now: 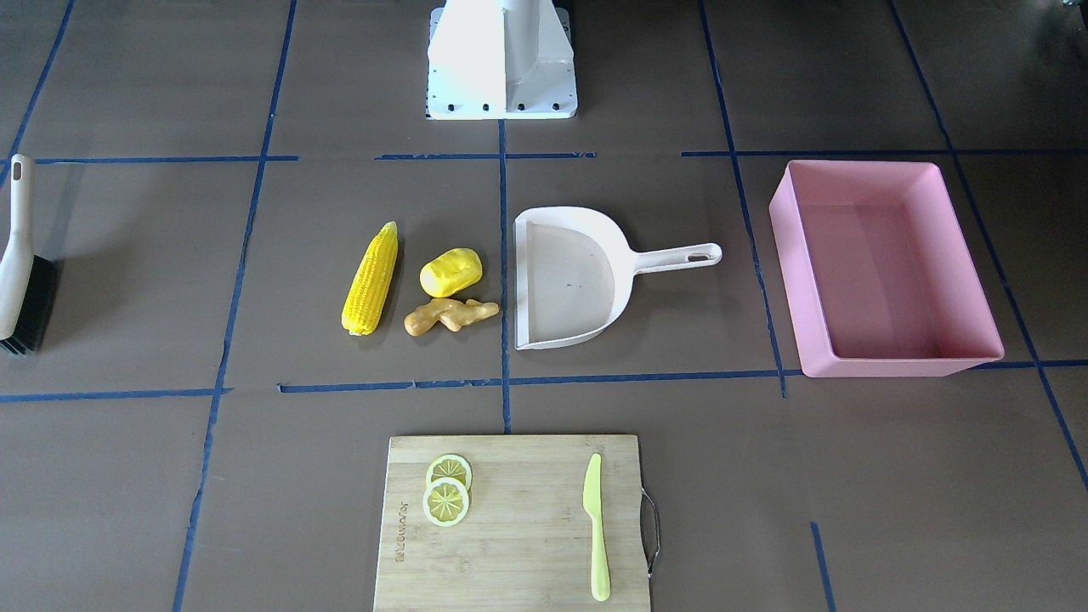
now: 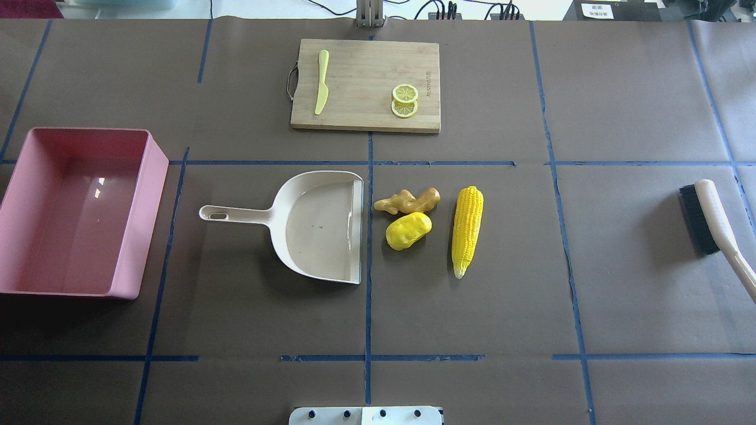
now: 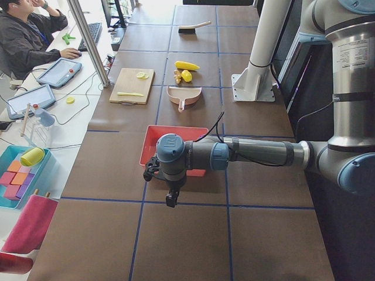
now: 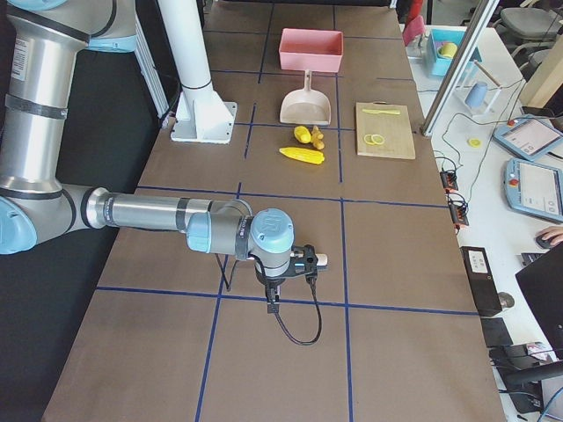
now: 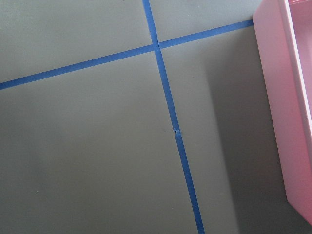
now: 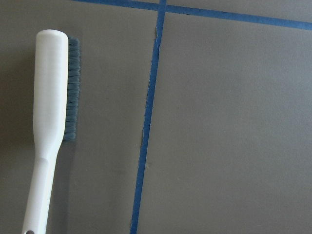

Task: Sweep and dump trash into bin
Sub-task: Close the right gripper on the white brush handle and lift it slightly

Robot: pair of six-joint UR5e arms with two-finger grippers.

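Observation:
The trash lies in the table's middle: a long yellow corn cob [image 2: 468, 230], a rounded yellow lump [image 2: 408, 231] and a knobbly tan ginger root [image 2: 407, 202]. They lie just off the open mouth of a cream dustpan [image 2: 319, 227]. The pink bin [image 2: 150, 195] stands at the table's left end, past the dustpan's handle. My left gripper [image 3: 171, 199] hangs over the table beside the bin [image 5: 287, 97]. My right gripper [image 4: 271, 303] hangs near a white brush [image 6: 51, 97]. Both are wide open.
The brush [image 2: 711, 221] with dark bristles lies at the table's right end. A wooden cutting board [image 2: 366, 82] at the far edge carries two lemon slices [image 2: 405, 100] and a pale green knife [image 2: 322, 88]. The robot's white base [image 1: 501, 59] stands at the near middle edge.

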